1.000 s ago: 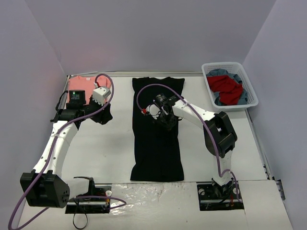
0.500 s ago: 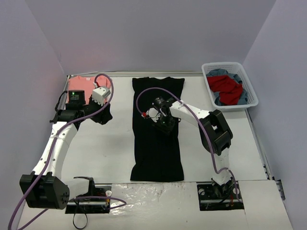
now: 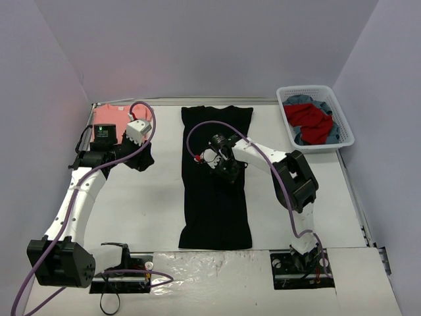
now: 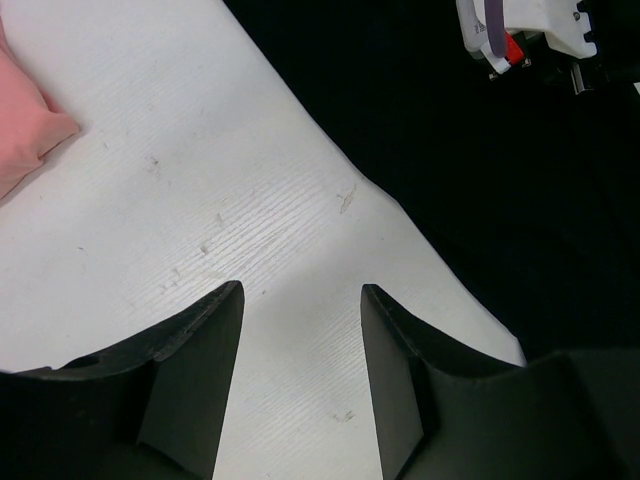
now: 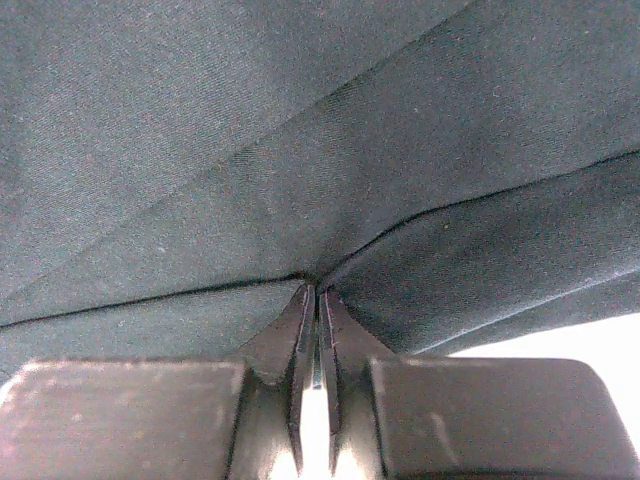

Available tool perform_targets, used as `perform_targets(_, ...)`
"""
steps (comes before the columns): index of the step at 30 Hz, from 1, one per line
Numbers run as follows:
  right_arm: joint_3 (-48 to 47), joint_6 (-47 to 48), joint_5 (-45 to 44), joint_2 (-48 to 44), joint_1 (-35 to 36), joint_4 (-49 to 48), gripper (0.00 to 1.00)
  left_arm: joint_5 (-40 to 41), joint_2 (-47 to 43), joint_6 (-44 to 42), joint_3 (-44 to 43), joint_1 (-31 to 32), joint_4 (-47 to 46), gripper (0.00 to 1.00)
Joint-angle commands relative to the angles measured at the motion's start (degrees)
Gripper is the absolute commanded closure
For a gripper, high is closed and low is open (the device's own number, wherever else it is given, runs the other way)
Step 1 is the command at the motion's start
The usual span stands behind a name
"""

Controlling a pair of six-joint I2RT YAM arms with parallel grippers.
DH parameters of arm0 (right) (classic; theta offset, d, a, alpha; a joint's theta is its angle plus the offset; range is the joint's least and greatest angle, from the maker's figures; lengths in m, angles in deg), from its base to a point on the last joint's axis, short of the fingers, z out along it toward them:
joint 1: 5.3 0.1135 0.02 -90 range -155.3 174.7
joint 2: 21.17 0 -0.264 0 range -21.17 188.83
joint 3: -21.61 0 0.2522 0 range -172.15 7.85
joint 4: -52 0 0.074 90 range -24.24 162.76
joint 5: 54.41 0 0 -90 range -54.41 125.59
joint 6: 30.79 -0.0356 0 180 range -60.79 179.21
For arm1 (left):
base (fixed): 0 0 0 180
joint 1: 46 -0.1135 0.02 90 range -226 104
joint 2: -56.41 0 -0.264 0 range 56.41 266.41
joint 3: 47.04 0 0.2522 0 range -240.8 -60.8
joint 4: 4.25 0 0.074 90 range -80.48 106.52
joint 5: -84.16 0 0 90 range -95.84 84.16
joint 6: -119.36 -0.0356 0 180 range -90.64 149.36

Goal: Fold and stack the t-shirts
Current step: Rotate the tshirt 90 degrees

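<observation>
A long black t-shirt [image 3: 217, 197] lies folded lengthwise down the middle of the table. My right gripper [image 3: 227, 174] presses down on its upper half. In the right wrist view the right gripper [image 5: 318, 292] is shut, and creases of the black t-shirt [image 5: 250, 130] run together at its tips, so a pinch of cloth is caught there. A salmon-pink t-shirt [image 3: 109, 118] lies at the far left corner, and its edge [image 4: 22, 135] shows in the left wrist view. My left gripper [image 3: 140, 160] hangs open and empty over bare table [image 4: 300, 295], left of the black t-shirt [image 4: 500, 200].
A white basket [image 3: 316, 89] with red and blue clothes stands at the far right corner. Walls close in the table on three sides. The right arm's wrist [image 4: 530, 35] shows at the top of the left wrist view.
The right arm shifted slightly left on the black t-shirt, and its jaws closed on a pinch of the cloth. The left arm has not moved.
</observation>
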Motion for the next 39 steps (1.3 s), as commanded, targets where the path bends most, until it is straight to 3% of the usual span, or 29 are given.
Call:
perform_targets(1,-0.2,0.2,0.7,-3.5,0.1,3.6,1.0,-1.2,-2.0,-0.3,-0.2,-0.2,-1.6,0.51)
perform_targets(17,-0.7,1.6,3.6,-6.6,1.9,6.6,1.0,-1.2,-1.9,-0.3,-0.5,-0.3,-1.6,0.51)
perform_targets(39,-5.6,3.0,6.1,-1.9,5.3,8.8,1.0,-1.6,-2.2,0.1,-0.2,-0.8,-2.1,0.51)
